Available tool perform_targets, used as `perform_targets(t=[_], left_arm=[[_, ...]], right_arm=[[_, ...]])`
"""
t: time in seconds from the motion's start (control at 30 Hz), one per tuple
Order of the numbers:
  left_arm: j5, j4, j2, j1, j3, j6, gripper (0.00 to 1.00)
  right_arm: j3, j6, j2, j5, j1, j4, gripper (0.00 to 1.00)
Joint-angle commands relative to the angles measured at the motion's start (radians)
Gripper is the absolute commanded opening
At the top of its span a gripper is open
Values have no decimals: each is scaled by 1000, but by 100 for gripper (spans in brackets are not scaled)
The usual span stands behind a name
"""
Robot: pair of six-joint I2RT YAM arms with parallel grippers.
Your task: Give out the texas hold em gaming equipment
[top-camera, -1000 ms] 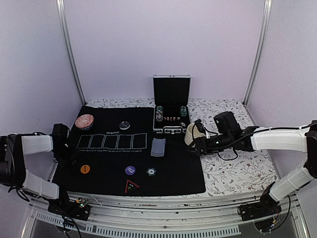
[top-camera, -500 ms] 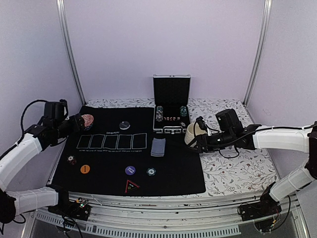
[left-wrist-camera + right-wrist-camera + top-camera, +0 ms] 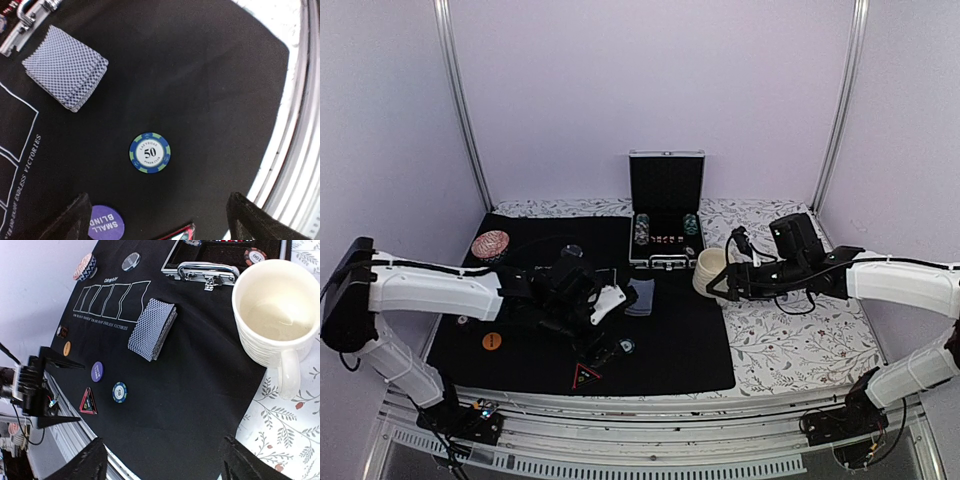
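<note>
Jaws spread and empty, the left gripper (image 3: 157, 200) should centre over the 50 poker chip (image 3: 149, 152) near the front edge of the mat (image 3: 215, 75) before pinching

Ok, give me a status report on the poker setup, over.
Left claw open, empty, 50 chip just ahead. Right claw open, empty, near the cream mug. Card deck stacked on the mat. Nothing between left claw and chip.
</note>
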Motion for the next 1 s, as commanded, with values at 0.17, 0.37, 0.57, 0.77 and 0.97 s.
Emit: perform_targets(t=[0.17,0.37,0.57,0.77,0.97], left_arm=[[-35,-133,345,-6,256,124,93],[-49,-194,434,-3,344,130,78],[-12,-321,493,30,404,106,76],[-22,-392,551,38,443,89,65],[-27,-405,569,15,455,73,57]], right_arm=[[-9,4,-106,93,-8,-92,99],[-21,15,-126,105,-7,-112,99],[-20,21,-131,111,-7,-122,99],[-20,26,-128,118,-8,-126,99],[-20,34,-126,124,-7,-125,99]])
